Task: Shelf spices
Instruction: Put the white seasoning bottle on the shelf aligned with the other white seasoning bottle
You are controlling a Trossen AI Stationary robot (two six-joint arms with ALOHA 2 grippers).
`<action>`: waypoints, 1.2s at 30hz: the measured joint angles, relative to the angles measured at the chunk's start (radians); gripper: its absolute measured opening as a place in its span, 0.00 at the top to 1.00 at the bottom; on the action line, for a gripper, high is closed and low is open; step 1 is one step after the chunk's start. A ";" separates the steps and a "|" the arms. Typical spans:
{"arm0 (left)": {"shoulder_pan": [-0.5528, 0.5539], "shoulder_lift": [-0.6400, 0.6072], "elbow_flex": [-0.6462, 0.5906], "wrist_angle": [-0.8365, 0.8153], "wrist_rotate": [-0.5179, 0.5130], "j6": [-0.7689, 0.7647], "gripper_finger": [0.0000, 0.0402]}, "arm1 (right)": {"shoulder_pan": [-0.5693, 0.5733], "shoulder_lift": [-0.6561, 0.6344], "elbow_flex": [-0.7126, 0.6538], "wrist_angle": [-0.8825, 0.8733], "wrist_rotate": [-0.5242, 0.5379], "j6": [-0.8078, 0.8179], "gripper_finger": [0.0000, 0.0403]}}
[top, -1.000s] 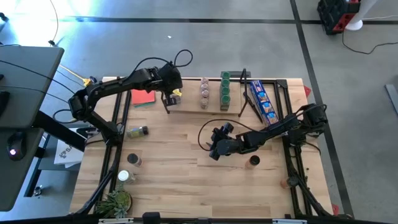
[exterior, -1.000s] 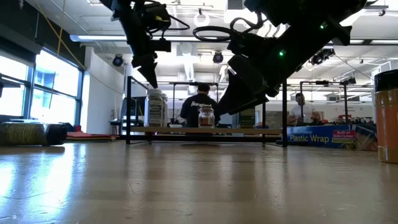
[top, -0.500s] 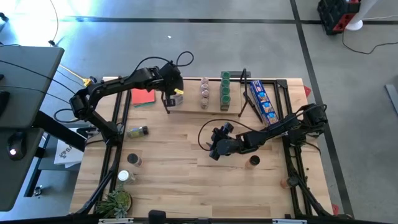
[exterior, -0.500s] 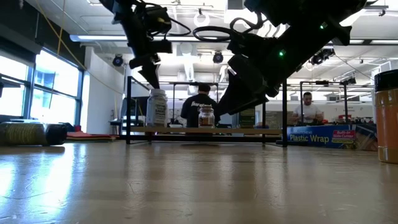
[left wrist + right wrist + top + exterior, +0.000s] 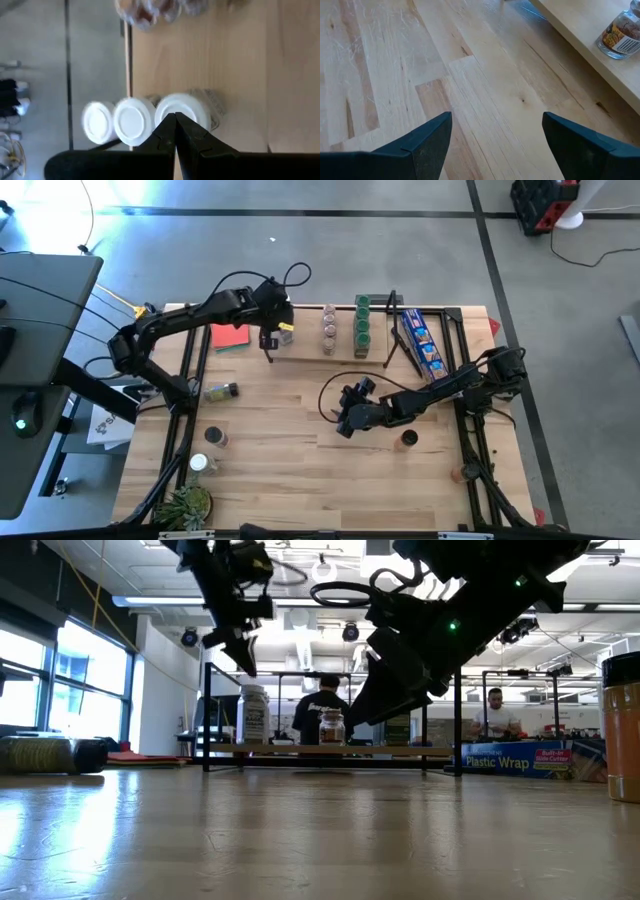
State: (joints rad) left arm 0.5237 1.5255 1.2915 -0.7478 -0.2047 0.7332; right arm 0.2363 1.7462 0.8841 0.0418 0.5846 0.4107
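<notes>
Spices [image 5: 328,330] mostly up on the shelf [image 5: 305,348], at the far edge of the surface [image 5: 300,470].

Compared with a second ago: left gripper [image 5: 175,117] lifted slightly higher above the shelf's left end, clear of the white-capped jar [image 5: 255,712] beneath. That jar narrower-looking in the low view, otherwise in place. Right arm unchanged.

Left gripper: pressed fully together, pinching nothing, poised over the nearest of the white caps (tips over its rim in the wrist view; touching or not, impossible to tell). Right gripper [image 5: 345,423]: spread wide, empty, hanging over bare wood in front of the shelf, well apart from any jar.

Counts.
- **On the shelf:**
  - three white caps in a row at the left end
  - near the middle, a line of four clear jars
  - right of those, a line with at least three green caps [image 5: 362,320]
- **Off the shelf:**
  - one jar on its side [image 5: 222,391] in front of the left end
  - two upright further forward on that side, one dark-capped [image 5: 215,437], one white-capped [image 5: 198,464]
  - one black-capped [image 5: 408,438] in front of the right end
- **Other things:**
  - one blue package [image 5: 420,345] leaning by the shelf's right end frame
  - one red card [image 5: 230,337] left of the shelf
  - one potted plant [image 5: 188,502] farthest forward from the left end
</notes>
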 joint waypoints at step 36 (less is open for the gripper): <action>-1.208 -0.361 -0.081 -0.678 0.262 -1.979 0.99 | -0.087 -0.001 0.000 0.458 -0.159 -0.386 0.24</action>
State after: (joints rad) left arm -0.6838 1.1642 1.2108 -1.4255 0.0576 -1.2454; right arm 0.1498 1.7454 0.8837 0.4996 0.4255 0.0251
